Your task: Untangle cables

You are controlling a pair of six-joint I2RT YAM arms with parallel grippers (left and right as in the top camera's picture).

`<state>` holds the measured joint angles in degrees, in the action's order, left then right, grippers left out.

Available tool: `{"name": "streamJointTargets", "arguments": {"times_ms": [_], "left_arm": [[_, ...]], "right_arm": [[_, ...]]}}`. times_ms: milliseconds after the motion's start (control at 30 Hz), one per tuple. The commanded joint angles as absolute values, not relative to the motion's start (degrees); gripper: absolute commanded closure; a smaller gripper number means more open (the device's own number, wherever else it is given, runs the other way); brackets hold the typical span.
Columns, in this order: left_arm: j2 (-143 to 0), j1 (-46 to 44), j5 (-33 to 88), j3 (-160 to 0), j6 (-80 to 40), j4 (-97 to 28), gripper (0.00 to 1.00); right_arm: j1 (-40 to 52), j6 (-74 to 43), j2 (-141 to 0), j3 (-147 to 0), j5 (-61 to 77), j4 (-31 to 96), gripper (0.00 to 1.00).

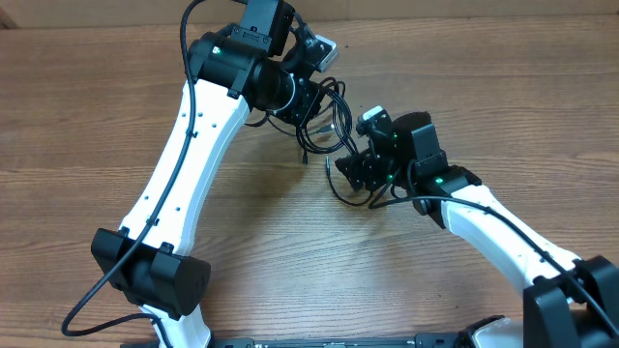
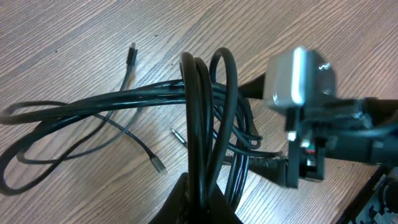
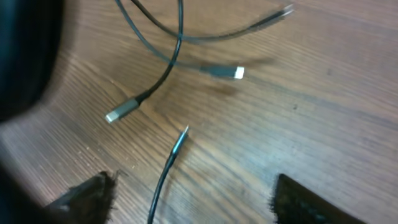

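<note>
The cables [image 1: 336,114] are a tangle of thin black cords between the two arms at the table's far middle. My left gripper [image 1: 309,95] is shut on a looped bundle of them; in the left wrist view the cables [image 2: 202,112] rise from the closed jaws [image 2: 202,208] and arch over. Short leads with plugs [image 2: 158,165] trail on the wood. My right gripper [image 1: 350,174] hangs low beside the tangle. Its fingers [image 3: 93,193] stand wide apart, with one thin lead [image 3: 166,171] running between them untouched. Two plugs [image 3: 118,114] [image 3: 239,73] lie just beyond.
The wooden table [image 1: 116,106] spreads bare to the left and front. The right arm's silver camera housing [image 2: 298,78] sits close beside the held bundle. Both arms' white links cross the near half of the table.
</note>
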<state>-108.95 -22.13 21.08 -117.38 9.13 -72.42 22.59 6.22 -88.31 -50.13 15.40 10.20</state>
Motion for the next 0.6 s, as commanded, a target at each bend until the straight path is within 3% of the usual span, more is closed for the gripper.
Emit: {"name": "streamJointTargets", "arguments": {"times_ms": [0, 167, 300, 567], "left_arm": [[-106.6, -22.1, 23.1, -119.2, 8.5, -71.7, 0.95], [-106.3, -20.9, 23.0, -119.2, 8.4, -71.5, 0.96], [-106.3, -19.3, 23.0, -119.2, 7.4, -71.5, 0.95], [-106.4, -16.6, 23.0, -119.1, 2.9, -70.1, 0.95]], "right_arm": [[22.4, 6.5, -89.8, -49.8, 19.0, 10.6, 0.31], [22.4, 6.5, -90.0, -49.8, 22.3, 12.3, 0.78], [22.4, 6.5, -90.0, -49.8, 22.6, 16.3, 0.96], [22.4, 6.3, -89.8, -50.0, 30.2, 22.2, 0.96]]}}
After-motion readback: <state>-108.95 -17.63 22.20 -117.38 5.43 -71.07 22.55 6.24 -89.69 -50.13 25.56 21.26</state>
